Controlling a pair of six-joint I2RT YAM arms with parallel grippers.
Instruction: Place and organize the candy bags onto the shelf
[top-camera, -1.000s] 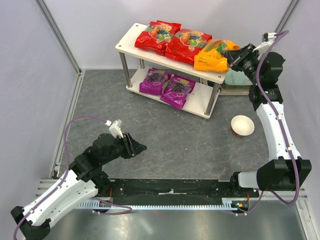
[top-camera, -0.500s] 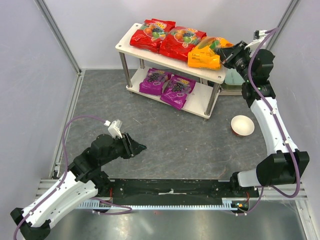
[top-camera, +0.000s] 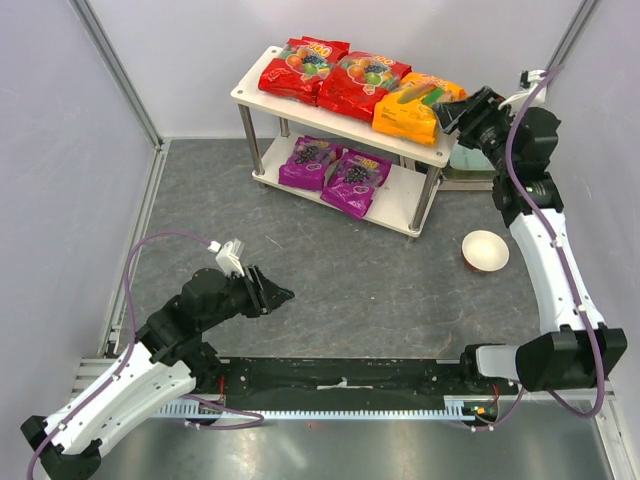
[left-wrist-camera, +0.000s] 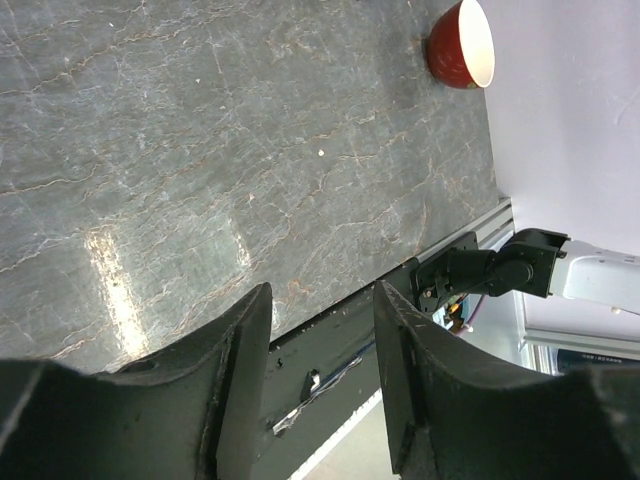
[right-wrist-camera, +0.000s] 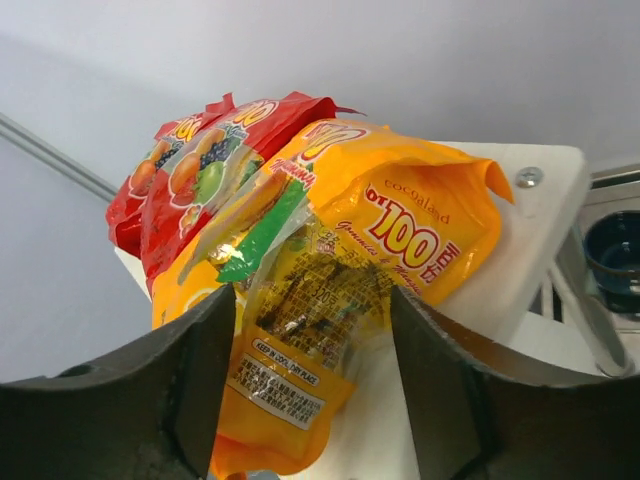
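The shelf (top-camera: 252, 92) stands at the back. Its top board carries two red candy bags (top-camera: 300, 68) (top-camera: 360, 82) and an orange one (top-camera: 410, 108) in a row. Two purple bags (top-camera: 310, 160) (top-camera: 355, 182) lie on the lower board. My right gripper (top-camera: 460, 112) is open at the right end of the top board. In the right wrist view the orange bag (right-wrist-camera: 330, 270) lies on the white board (right-wrist-camera: 540, 230) between the spread fingers, touching neither. My left gripper (top-camera: 280, 295) hovers open and empty over the grey floor, far from the shelf.
A red bowl (top-camera: 485, 250) with a white inside sits on the floor right of the shelf, also seen in the left wrist view (left-wrist-camera: 460, 45). A pale green tray (top-camera: 470, 165) lies behind the shelf's right end. Metal frame posts and walls close in the space.
My right gripper has opened and let go of the orange bag, which now lies flat on the top board beside the red bags. The left arm has stayed put.
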